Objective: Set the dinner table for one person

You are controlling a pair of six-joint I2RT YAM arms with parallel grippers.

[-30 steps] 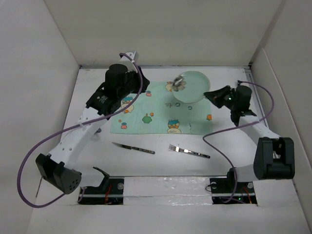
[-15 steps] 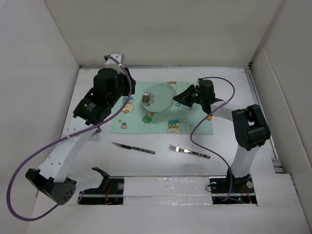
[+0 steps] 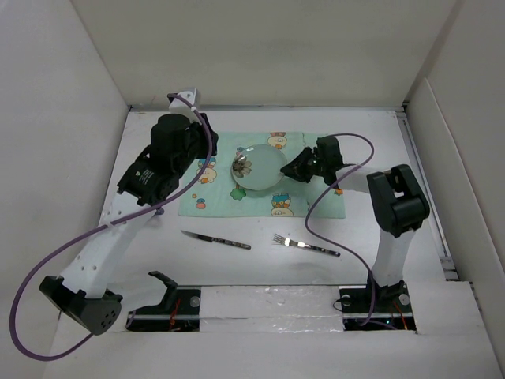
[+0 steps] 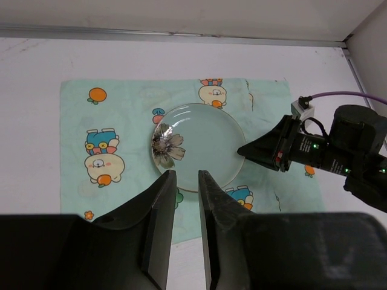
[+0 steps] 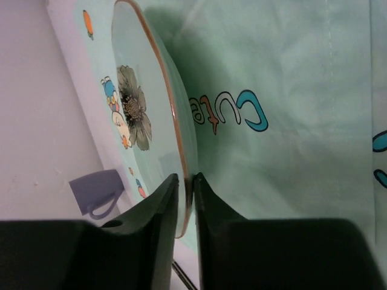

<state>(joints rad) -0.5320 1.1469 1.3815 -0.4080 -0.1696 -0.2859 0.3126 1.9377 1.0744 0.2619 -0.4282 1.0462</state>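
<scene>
**Top view.** Counter (image 3: 371, 126): white, matte, flooring the walled bay under both arms. Long axis judged left to right. Rigid and fixed, offering no hold; it only receives. Bears placemat (image 3: 213, 201), knife (image 3: 215, 239) and fork (image 3: 306, 245).

**Left wrist view.** Left tool (image 4: 185, 175): fingers a narrow slit apart, empty, above the plate (image 4: 199, 148) lying on the placemat.

**Right wrist view.** Right tool (image 5: 185, 176): nipped on the plate's rim. Plate judged glazed, slippery, breakable.

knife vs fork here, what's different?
The knife lies left, the fork right. The knife looks dark and slim; the fork glints silver and ends in tines. Both lie on the bare table, off the placemat, slanted alike.
</scene>
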